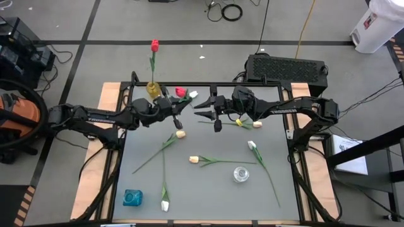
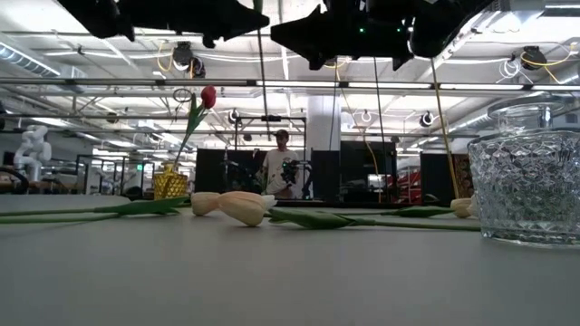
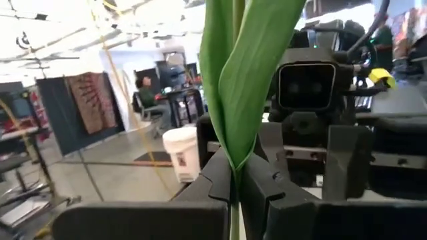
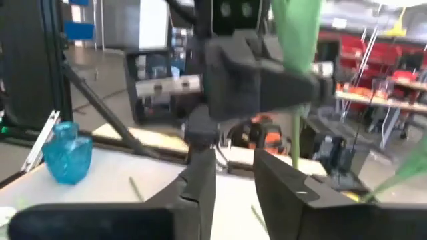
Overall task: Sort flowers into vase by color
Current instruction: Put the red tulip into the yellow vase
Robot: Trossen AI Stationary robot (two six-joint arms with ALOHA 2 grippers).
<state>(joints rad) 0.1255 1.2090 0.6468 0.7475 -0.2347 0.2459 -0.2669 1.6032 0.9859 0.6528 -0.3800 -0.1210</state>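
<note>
A wide workshop lies behind our grey bench [image 1: 208, 189]. One red tulip [image 1: 154, 45] stands in the yellow vase [image 1: 153, 89] at the far left. Our left claw [image 3: 235, 183] pinches the green stem [image 3: 235, 80] of another; our right claw [image 4: 233, 175], facing it, stands spread. About six flowers [image 1: 208, 161] lie loose. The clear vase [image 1: 240, 174] and blue vase [image 1: 132, 198] look empty. The held bloom's colour is red.

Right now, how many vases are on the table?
3: the yellow vase at the table's far edge, holding a red tulip; the clear glass vase toward the near right; the blue vase at the near left corner. None looks hidden.
</note>
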